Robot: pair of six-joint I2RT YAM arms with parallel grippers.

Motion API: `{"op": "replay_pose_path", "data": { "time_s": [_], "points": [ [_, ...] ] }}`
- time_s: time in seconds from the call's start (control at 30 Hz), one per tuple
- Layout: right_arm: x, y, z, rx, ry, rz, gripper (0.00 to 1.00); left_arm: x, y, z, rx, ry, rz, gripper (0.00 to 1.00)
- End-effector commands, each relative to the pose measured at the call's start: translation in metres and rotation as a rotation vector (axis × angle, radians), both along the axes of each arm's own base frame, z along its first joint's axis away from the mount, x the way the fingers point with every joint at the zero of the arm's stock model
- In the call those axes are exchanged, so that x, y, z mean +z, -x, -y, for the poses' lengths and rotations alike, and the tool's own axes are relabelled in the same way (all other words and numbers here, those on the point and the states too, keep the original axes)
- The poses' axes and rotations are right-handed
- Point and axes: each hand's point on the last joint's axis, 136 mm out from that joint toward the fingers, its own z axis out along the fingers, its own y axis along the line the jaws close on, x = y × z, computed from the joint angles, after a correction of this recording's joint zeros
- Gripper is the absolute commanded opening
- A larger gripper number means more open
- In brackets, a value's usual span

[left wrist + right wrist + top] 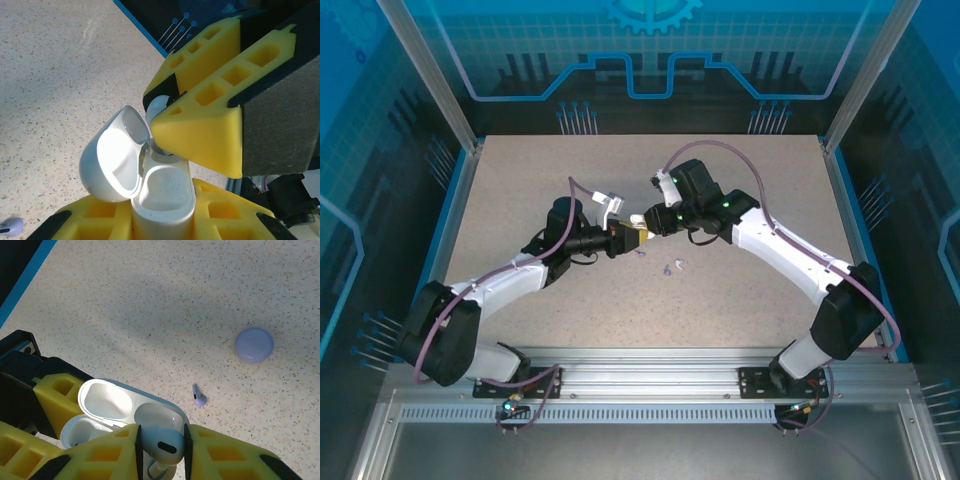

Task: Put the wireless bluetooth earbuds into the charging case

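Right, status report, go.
Left gripper shut on case, lid open. Right gripper shut on earbud, at case mouth. Second earbud and disc on table, apart from case.

Right fingers [225,452] pinching earbud [161,444] over open charging case [105,401], loose earbud [199,396] nearby, purple disc [254,344] beyond

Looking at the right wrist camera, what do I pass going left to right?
Open glossy white plastic charging case → tiny lavender plastic earbud lying loose → flat round purple disc.
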Motion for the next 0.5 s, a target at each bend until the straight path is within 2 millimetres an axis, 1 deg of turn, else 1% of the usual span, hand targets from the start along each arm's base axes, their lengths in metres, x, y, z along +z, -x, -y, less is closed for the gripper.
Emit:
{"op": "replay_pose_path", "data": {
  "time_s": [0.0, 0.37, 0.47],
  "points": [
    [0.0115, 0.0142, -0.0045, 0.029, -0.025, -0.012, 0.27, 0.0189, 0.0021, 0.0004, -0.004, 0.019, 0.098, 0.05],
    [0.0155, 0.0192, -0.0084, 0.053, -0.039, -0.020, 0.30, 0.0262, 0.0052, 0.0013, -0.016, 0.023, 0.138, 0.05],
    [0.0173, 0.0205, -0.0089, 0.060, -0.043, -0.021, 0.32, 0.0281, 0.0063, 0.0018, -0.020, 0.023, 0.152, 0.05]
  ]
}}
